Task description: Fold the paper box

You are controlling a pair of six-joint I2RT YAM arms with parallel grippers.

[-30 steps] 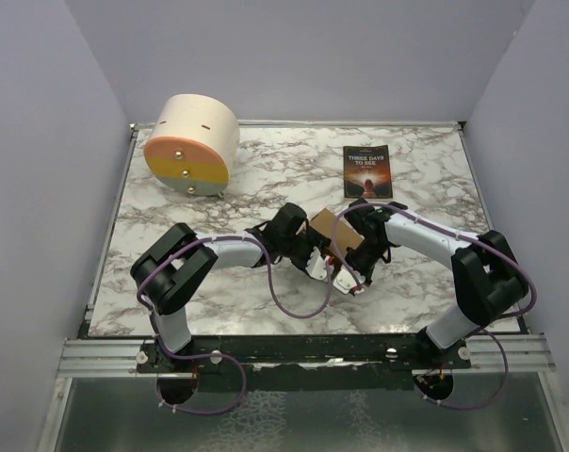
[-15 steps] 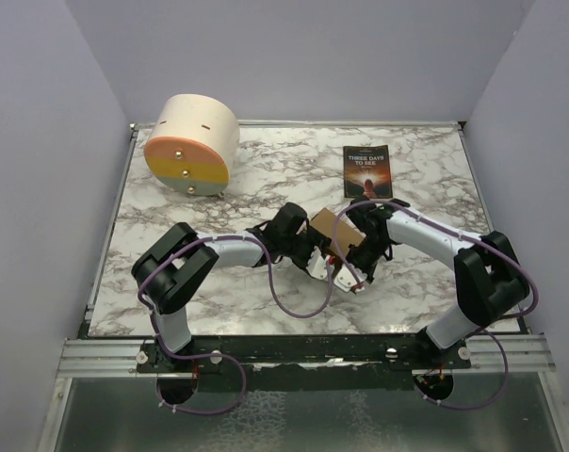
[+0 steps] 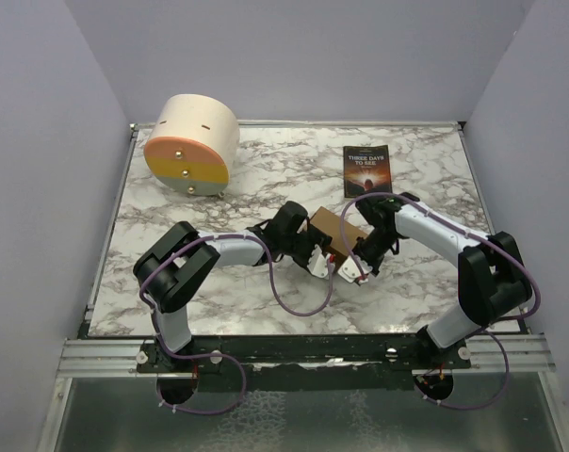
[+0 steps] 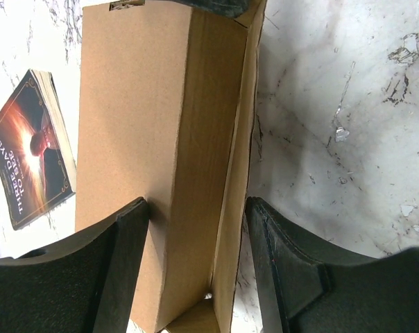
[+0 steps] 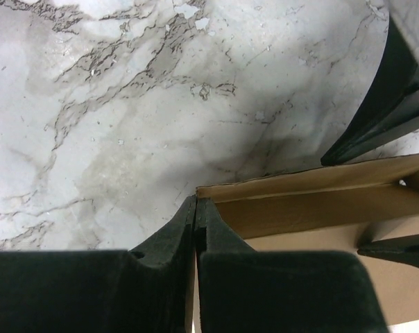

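Note:
The paper box [image 3: 332, 228] is brown cardboard, partly folded, standing on the marble table between both arms. In the left wrist view its broad panel [image 4: 133, 104] and a thin side flap run between my left gripper's [image 4: 198, 208] jaws, which press on either side of it. My right gripper [image 5: 196, 201] is shut, with the corner of a thin cardboard wall [image 5: 313, 208] pinched between its fingertips. The left gripper's fingers [image 5: 397, 90] show at the right of the right wrist view, at the box's other end.
A dark-covered paperback book [image 3: 366, 170] lies flat behind the box, also seen in the left wrist view [image 4: 29, 166]. A big cream cylinder with an orange-yellow face [image 3: 192, 143] stands at the back left. Purple walls surround the table.
The right arm's elbow has swung slightly right and its gripper has slid a little along the box. The left arm and the box have barely moved.

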